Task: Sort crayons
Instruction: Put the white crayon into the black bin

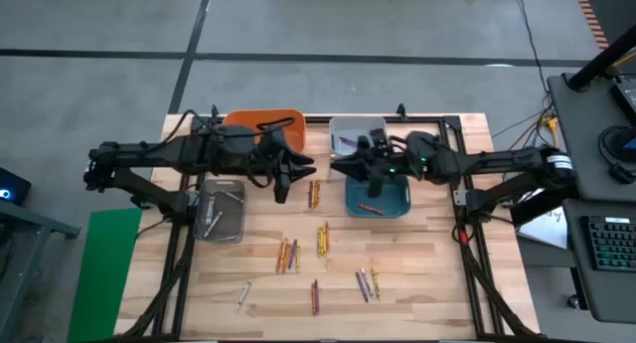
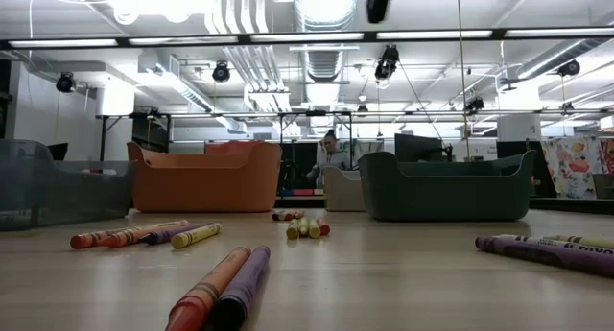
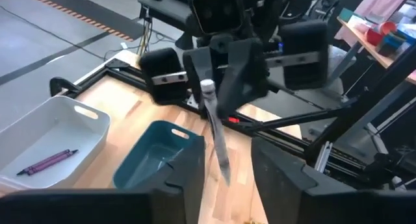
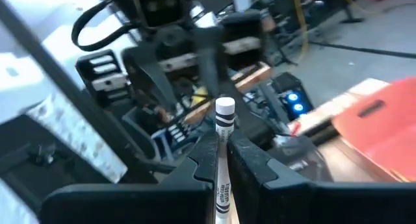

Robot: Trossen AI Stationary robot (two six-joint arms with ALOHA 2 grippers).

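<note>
Gripping a grey crayon upright, right hand hovers mid-table facing left hand, fingers closed on the crayon; loose crayons lie on table.

My view is evenly lit from ceiling tubes overhead; table shadows soft; both wrist pictures motion-blurred, nearest crayons unfocused.

Crayons scattered flat across table
</note>
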